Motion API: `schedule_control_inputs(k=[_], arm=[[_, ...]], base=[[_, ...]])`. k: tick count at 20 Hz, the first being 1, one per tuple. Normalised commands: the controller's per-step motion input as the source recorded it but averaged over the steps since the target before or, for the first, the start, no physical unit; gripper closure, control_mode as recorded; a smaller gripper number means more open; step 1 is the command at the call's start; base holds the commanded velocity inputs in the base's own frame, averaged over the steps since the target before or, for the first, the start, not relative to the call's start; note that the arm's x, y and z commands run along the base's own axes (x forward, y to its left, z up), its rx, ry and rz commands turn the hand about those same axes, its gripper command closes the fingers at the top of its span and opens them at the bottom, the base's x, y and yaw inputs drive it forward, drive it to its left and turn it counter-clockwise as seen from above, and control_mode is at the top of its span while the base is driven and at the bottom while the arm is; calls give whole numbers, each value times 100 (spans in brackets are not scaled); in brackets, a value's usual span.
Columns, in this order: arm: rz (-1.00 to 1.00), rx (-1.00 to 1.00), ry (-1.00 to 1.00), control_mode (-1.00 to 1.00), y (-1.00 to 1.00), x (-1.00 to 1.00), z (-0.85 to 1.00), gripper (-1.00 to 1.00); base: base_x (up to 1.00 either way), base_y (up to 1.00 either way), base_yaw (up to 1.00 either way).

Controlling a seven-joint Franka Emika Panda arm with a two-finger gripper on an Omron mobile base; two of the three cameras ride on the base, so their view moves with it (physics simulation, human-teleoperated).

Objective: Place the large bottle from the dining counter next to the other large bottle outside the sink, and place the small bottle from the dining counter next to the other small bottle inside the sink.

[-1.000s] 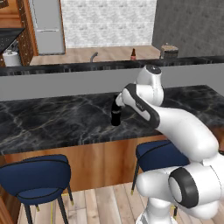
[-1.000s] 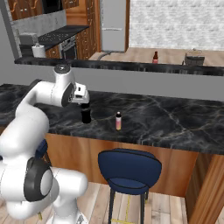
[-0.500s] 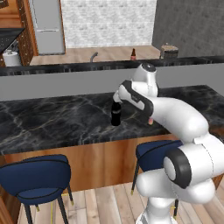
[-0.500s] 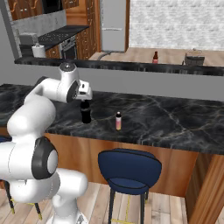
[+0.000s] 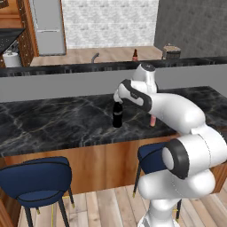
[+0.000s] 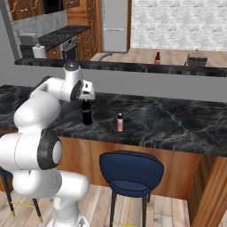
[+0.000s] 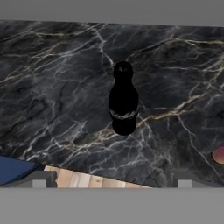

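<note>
While poised above the black bottle (image 5: 117, 114) — jaws spread wide, gripping nothing. Step in hand: approach for the first pick-up, nothing yet lifted. Black bottle: upright on the marble table (image 5: 53, 122), near its front edge, directly under the gripper (image 5: 119, 98). Small pink bottle (image 6: 119, 122): upright just beside it. Brown bottle (image 6: 157, 58): far back table, well apart. Next move, by judgement — lower around the neck, close, lift straight.

Glossy black glass bottle (image 7: 123, 101), veined marble counter (image 7: 57, 87), wood front.
</note>
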Motion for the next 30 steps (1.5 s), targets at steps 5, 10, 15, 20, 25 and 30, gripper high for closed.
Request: schedule_control_inputs(k=[5,10,15,20,25,30], arm=[[1,-2,-2,-100,2,11,-31,-100],[0,-3,-7,-100,9,5,-17,-100],[0,-3,-7,-100,11,7,-13,-100],[0,-1,-7,-100,4,18,-18,-100],[0,0,-5,-100,0,30,-24,-100],[0,0,-3,-100,0,29,-16,-100]], base=[[0,0,0],[0,0,0],[0,0,0],[0,0,0],[0,0,0],[0,0,0]])
